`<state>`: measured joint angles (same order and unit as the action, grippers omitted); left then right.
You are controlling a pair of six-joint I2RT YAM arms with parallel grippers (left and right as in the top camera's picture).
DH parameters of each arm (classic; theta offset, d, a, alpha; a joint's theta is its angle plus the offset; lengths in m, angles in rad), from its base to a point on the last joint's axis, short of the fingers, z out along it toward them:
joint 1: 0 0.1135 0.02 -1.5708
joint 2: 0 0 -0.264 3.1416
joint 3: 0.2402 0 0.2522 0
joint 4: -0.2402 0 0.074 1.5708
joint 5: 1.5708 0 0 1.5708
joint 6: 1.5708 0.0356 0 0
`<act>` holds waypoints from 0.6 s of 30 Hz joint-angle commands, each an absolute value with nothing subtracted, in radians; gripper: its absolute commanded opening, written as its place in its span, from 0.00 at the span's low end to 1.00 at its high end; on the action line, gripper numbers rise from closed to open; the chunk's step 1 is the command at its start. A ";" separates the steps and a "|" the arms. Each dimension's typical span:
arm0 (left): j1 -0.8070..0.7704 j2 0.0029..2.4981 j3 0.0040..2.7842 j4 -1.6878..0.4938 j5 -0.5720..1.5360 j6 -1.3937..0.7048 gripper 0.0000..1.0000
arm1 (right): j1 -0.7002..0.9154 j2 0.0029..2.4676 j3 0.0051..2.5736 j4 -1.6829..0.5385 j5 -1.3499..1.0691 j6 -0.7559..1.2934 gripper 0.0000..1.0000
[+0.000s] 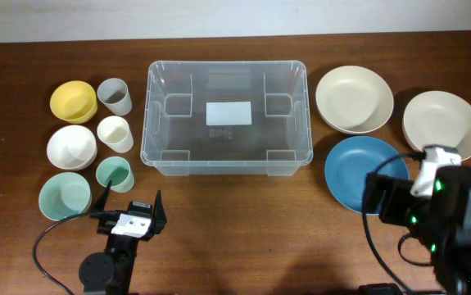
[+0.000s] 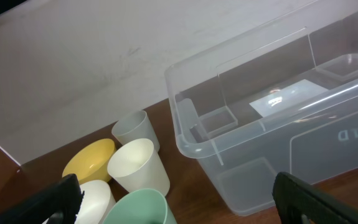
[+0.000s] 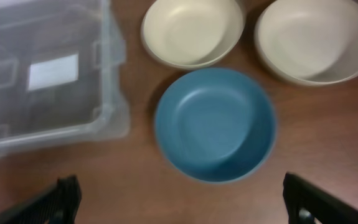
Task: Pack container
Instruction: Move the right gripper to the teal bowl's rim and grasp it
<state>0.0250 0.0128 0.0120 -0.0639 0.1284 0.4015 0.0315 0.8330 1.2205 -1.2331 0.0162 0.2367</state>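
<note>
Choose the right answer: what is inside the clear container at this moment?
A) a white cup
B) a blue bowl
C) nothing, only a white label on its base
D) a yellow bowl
C: through the container only the white label on its base can be seen; the blue bowl sits outside it on the right and the yellow bowl outside it on the left.

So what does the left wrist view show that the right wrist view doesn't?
Left wrist only: a grey cup, a white cup, a green cup, a yellow bowl and a white bowl. Right wrist only: a blue bowl and two cream bowls. Both: the clear container with its white label.
</note>
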 commanded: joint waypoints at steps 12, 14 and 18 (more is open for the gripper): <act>0.030 0.009 0.009 -0.068 0.142 0.413 1.00 | -0.327 1.114 1.266 -1.356 0.182 0.722 0.99; 0.030 0.009 0.009 -0.068 0.142 0.413 1.00 | -0.392 1.150 1.250 -1.369 0.165 0.703 0.99; 0.030 0.009 0.009 -0.068 0.142 0.414 1.00 | -0.456 1.217 1.208 -1.385 0.107 0.685 0.99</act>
